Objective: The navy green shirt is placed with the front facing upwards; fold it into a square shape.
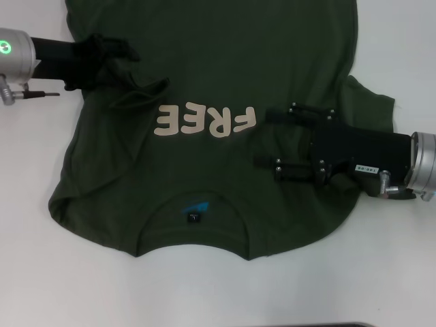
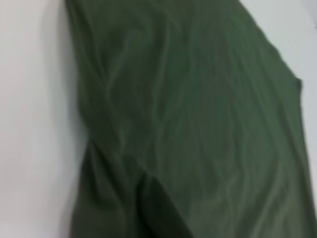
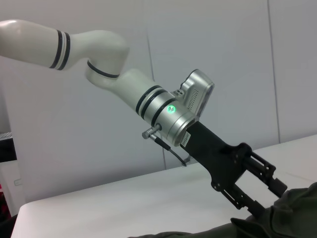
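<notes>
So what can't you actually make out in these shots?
- Head view: the shirt hem runs past the top edge.
- Head view: left claw fingertips are buried in bunched fabric.
- Head view: the collar label is too small to read.
- Left wrist view: only blurred cloth.

A white table (image 1: 41, 272) carries the navy green shirt (image 1: 204, 191), spread front-up.

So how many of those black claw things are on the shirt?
2. The left gripper pinches the navy green shirt at its left edge; the right gripper lies open beside the lettering.
</notes>
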{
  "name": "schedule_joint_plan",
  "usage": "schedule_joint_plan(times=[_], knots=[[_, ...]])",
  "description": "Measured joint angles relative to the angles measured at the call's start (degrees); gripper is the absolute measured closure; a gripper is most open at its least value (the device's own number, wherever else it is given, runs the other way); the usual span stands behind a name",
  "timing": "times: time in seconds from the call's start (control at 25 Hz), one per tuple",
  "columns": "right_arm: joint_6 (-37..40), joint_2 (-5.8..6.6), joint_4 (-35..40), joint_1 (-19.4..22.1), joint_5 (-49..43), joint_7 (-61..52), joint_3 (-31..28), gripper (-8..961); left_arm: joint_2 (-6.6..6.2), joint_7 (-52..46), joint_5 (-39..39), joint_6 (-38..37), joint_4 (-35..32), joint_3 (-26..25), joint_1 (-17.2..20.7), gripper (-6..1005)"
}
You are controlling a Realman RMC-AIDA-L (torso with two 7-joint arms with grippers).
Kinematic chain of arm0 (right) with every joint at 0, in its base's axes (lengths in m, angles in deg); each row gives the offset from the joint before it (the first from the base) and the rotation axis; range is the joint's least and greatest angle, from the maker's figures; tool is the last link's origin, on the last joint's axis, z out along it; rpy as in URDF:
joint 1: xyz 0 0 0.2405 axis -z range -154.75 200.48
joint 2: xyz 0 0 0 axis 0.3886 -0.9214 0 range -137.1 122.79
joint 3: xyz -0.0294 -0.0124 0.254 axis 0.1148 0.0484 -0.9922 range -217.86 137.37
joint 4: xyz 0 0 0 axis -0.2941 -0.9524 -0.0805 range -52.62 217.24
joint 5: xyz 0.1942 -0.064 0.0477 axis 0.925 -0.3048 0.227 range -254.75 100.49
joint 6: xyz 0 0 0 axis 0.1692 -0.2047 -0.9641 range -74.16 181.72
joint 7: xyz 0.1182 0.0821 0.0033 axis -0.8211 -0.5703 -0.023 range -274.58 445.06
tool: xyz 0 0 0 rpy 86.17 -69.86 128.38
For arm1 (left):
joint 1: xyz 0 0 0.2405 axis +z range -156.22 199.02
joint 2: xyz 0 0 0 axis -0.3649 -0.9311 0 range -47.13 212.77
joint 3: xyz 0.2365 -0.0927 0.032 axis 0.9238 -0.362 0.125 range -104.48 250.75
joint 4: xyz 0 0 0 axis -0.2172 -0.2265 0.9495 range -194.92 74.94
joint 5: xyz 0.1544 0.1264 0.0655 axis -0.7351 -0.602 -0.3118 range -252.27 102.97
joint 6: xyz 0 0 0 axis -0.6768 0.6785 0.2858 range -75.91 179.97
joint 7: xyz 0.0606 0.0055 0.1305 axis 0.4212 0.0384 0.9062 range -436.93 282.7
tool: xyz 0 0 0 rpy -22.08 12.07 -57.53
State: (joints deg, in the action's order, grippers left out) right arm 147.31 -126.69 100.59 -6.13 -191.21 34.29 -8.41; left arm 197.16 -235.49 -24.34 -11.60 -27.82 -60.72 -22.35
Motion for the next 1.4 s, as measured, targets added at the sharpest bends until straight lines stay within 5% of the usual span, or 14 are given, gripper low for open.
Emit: schedule_joint_plan(times=[0.64, 1.08, 1.4], knots=[[0.0, 0.06, 0.1, 0.4, 0.0, 0.3, -0.1, 130, 1.65, -0.5, -1.7, 4.8, -5.3, 0.7, -3.7, 264], [0.0, 0.05, 0.2, 0.5, 0.0, 0.4, -0.1, 130, 3.88, 0.8, -1.0, 7.0, -4.1, 0.2, -5.9, 264], [0.0, 0.0, 0.2, 0.5, 0.0, 0.4, -0.3, 130, 3.21, 0.9, -0.2, 3.8, -0.5, 0.2, -3.5, 263]])
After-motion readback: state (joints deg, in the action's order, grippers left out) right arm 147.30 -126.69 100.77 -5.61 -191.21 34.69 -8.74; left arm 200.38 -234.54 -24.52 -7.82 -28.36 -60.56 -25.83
